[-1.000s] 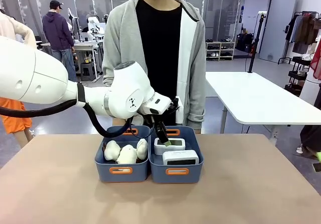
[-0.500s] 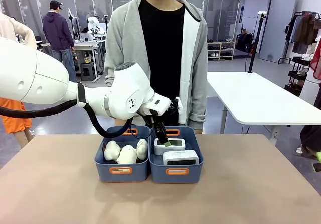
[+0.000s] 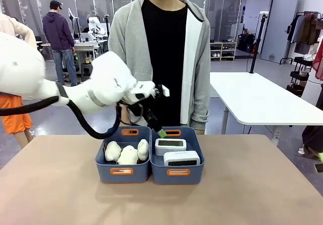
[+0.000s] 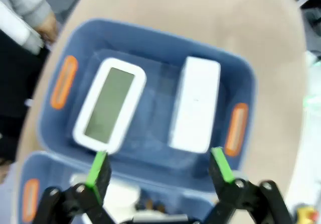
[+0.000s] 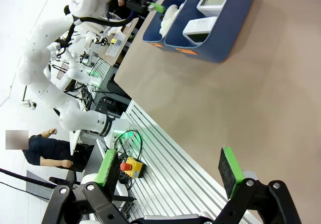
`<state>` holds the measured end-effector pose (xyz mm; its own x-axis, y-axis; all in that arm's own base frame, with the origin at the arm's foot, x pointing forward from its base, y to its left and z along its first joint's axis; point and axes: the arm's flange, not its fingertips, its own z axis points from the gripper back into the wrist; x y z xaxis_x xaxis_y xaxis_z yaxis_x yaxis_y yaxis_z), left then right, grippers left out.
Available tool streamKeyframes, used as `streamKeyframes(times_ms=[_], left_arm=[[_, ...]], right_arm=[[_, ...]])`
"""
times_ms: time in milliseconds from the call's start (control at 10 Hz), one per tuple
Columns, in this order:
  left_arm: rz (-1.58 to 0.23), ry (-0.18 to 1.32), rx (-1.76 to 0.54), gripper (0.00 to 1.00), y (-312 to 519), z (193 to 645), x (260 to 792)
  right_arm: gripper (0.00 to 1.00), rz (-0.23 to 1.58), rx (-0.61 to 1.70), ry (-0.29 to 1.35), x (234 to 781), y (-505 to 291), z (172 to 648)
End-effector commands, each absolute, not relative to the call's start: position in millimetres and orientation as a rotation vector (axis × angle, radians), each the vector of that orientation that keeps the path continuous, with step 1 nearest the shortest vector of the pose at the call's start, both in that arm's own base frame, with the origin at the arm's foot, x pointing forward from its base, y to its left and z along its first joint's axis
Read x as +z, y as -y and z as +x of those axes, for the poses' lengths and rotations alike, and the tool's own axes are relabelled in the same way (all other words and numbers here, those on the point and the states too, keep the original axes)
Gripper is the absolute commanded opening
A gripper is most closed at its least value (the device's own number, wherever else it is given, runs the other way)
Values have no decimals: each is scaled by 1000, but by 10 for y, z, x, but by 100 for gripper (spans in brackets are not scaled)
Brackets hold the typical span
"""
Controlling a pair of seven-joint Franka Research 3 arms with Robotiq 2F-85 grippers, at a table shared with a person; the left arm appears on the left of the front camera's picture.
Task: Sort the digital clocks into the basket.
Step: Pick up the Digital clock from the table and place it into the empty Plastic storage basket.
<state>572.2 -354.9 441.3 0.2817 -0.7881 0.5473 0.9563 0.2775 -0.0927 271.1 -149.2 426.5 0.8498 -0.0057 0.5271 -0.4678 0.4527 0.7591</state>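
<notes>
Two clocks lie in the right-hand basket (image 3: 199,154) of the pair on the worktop (image 3: 262,184): the far clock (image 3: 170,145) with its screen up, the near clock (image 3: 181,157) just in front of it, close by but we cannot tell if they touch. We see the same pair from our left wrist, far clock (image 4: 109,106) showing its grey-green face, near clock (image 4: 194,103) turned so a plain white side faces the camera. The twin bin (image 3: 121,172) beside it holds cream plush toys (image 3: 126,153).

Our left end effector (image 3: 162,133) hangs above the basket's far rim, clear of the clocks, and the left wrist view shows its fingers spread wide with nothing between the green pads (image 4: 98,169). Our right end effector (image 5: 170,170) is well away from the bins, over the worktop's edge, also spread and empty.

We judge the sorting done, or very nearly: both clocks are in the basket and none shows loose on the worktop. The step in hand looks like the release and lift-off after the placement. Next, we think the left arm needs only to rise clear of the rim and pull away from the person (image 3: 161,58) standing behind the bins, without brushing the basket's handle end.
</notes>
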Motion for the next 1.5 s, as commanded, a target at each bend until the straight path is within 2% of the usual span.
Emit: streamKeyframes(times_ms=[0,100,300,500,600,800,1000,1400], left_arm=[[-671,337,-1084,98,3049,5385,4609],[-806,291,-986,98,2780,5303,4672],[-1004,324,-713,98,2096,5045,4697],[-1119,508,-613,98,1398,4716,4672],[-1154,581,-531,98,977,4379,4625],[-1129,743,-411,98,204,3866,4419],[-1153,824,-285,98,-378,3408,4314],[-1078,849,-74,98,-1245,2793,4073]], right_arm=[[100,1083,289,506,4306,1488,2708],[100,1083,289,506,4306,1488,2708],[100,1083,289,506,4306,1488,2708],[100,1083,289,506,4306,1488,2708],[100,1083,289,506,4306,1488,2708],[100,1083,289,506,4306,1488,2708],[100,1083,289,506,4306,1488,2708],[100,1083,289,506,4306,1488,2708]])
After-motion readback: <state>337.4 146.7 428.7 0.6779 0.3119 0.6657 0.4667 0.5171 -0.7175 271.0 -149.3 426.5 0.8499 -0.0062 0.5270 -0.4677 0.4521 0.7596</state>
